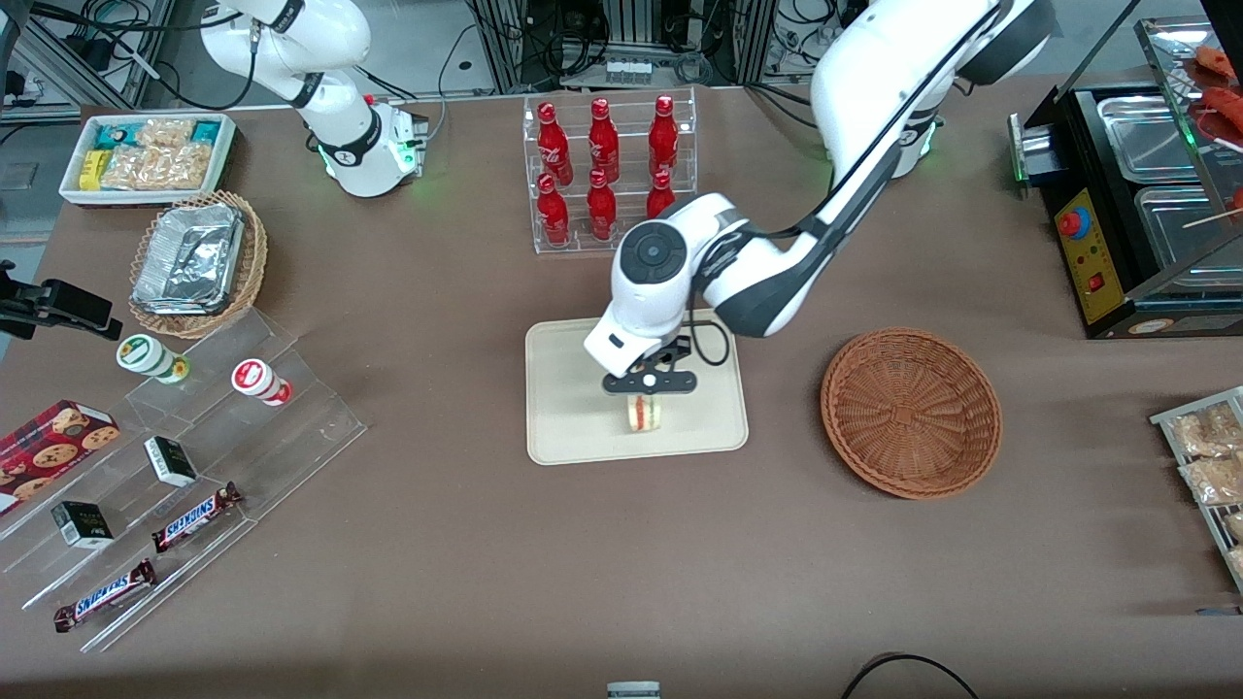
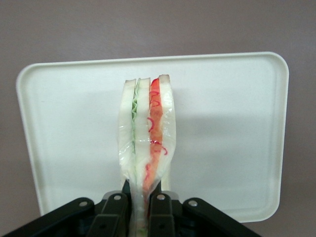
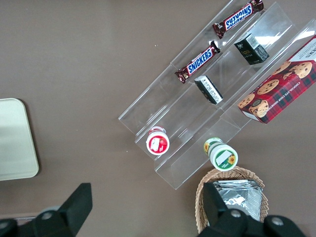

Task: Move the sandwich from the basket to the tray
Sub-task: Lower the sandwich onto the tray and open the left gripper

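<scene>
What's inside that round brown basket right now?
Nothing: the basket shows only bare weave. The sandwich hangs in the claw over the tray.

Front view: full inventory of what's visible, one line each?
sandwich: 1, pale, red-green filling, over tray, in gripper
tray: 1, cream, table middle
basket: 1, reddish-brown wicker, toward working arm's end
cola bottles: 6, red, clear rack
Snickers bars: 2, brown, acrylic steps
foil basket: 1, tan, toward parked arm's end
cookie box: 1, red
gripper: 1, black, shut on sandwich above tray
</scene>
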Controlling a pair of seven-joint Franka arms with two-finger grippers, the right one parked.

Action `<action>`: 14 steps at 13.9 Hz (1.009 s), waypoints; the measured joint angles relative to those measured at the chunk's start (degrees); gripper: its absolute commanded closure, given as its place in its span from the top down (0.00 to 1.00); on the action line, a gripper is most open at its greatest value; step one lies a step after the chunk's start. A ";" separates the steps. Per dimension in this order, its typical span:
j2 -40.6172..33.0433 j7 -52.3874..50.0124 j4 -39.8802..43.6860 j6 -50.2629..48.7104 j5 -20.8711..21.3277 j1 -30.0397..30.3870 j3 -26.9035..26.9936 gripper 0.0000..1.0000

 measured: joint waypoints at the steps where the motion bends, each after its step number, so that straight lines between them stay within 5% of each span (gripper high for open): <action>1: 0.88 0.00 0.10 0.80 0.50 -0.37 0.03 0.00; 9: 5.70 -1.68 0.28 6.66 2.52 -1.68 0.86 0.00; 10: 6.19 -1.69 0.28 6.90 2.56 -1.85 0.86 0.42; 11: 6.44 -1.84 0.31 7.11 2.57 -2.03 0.86 0.99; 14: 6.47 -3.26 0.76 7.18 2.61 -2.33 0.86 1.00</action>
